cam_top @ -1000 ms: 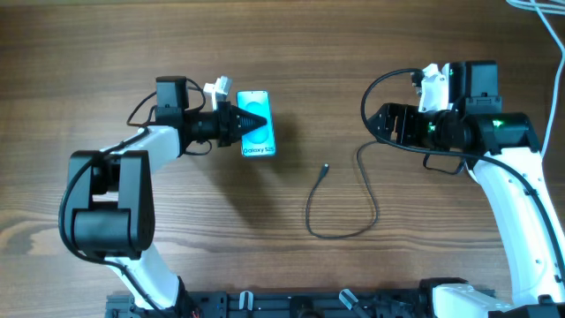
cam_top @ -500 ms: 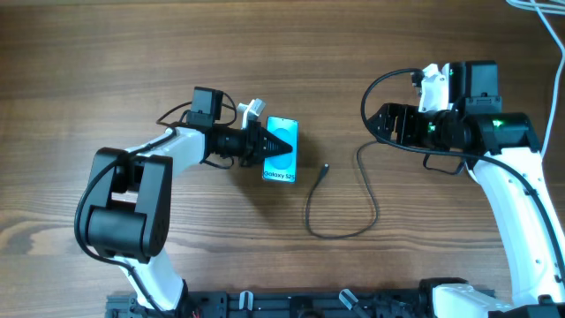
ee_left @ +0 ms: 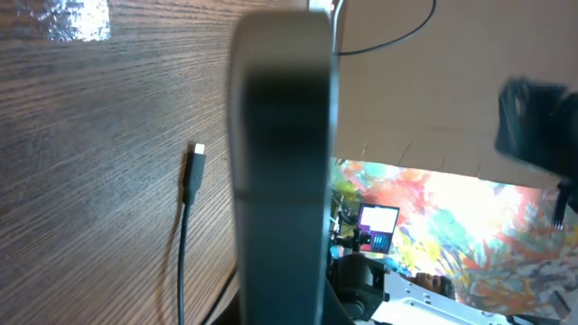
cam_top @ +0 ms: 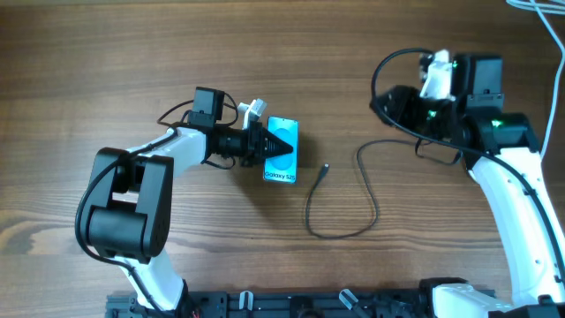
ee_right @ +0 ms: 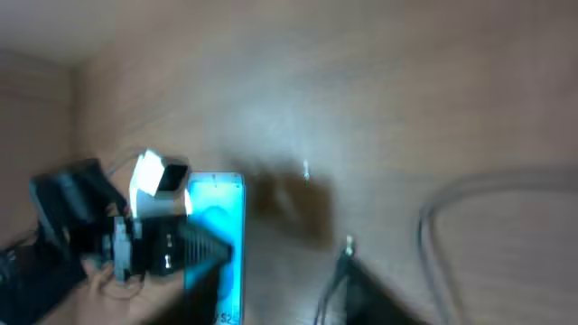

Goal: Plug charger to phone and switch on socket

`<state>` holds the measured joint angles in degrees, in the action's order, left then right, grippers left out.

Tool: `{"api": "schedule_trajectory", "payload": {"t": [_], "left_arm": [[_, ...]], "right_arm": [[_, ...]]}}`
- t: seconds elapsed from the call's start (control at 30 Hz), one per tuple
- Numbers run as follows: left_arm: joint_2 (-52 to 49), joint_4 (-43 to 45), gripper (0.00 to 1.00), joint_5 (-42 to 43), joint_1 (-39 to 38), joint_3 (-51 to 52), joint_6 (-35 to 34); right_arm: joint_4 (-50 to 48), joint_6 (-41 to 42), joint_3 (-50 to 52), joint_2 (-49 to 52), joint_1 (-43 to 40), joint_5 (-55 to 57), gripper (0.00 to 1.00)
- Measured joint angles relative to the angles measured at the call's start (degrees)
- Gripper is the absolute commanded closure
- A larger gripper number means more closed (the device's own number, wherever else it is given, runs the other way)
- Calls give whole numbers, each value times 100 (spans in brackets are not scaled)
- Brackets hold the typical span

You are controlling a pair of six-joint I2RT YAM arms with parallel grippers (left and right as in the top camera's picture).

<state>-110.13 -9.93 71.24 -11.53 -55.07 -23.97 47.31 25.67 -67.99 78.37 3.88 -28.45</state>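
Note:
The phone (cam_top: 282,151) is held off the table, screen up with its text end toward me, and my left gripper (cam_top: 269,147) is shut on it from the left, one dark finger over the screen. In the left wrist view the phone (ee_left: 282,162) shows edge-on as a dark bar. The charger's plug tip (cam_top: 326,168) lies on the wood just right of the phone, apart from it. Its black cable (cam_top: 340,234) loops down and back up toward my right arm. My right gripper (cam_top: 388,108) hovers at the right; its jaws are dark and blurred. The socket is out of view.
A thick white cable (cam_top: 549,31) runs off the top right corner. The right wrist view is blurred; it shows the phone (ee_right: 215,244), the plug tip (ee_right: 349,242) and both dark fingers (ee_right: 375,296) of my right gripper. The table is bare brown wood (cam_top: 177,53).
My left gripper carried the phone to the right, close to the plug tip, then held still. My right arm has just shifted up and away, and its cable loop rose with it.

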Motion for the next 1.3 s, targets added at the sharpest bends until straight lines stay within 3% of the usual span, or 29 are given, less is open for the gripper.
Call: {"api": "schedule_trajectory", "payload": {"t": [0.2, 0.43, 0.57, 0.73, 1.0, 1.3], "left_arm": [[0, 9, 96, -2, 0, 0, 37], [0, -282, 96, -11, 321, -2, 72], [0, -446, 96, -181, 474, 0, 81], [0, -450, 96, -243, 463, 0, 81], [0, -463, 96, -245, 463, 0, 79], [0, -463, 96, -245, 463, 0, 81]], "right_arm": [[1563, 699, 92, 59, 1788, 1246, 57], [881, 2109, 463, 1001, 3598, 2079, 50], [203, 2273, 483, 2041, 3720, 2295, 49], [79, 2315, 490, 2778, 3696, 2846, 39], [-136, 2402, 492, 2820, 3099, 3047, 53], [-153, 2448, 492, 2820, 3093, 3042, 49]]}}
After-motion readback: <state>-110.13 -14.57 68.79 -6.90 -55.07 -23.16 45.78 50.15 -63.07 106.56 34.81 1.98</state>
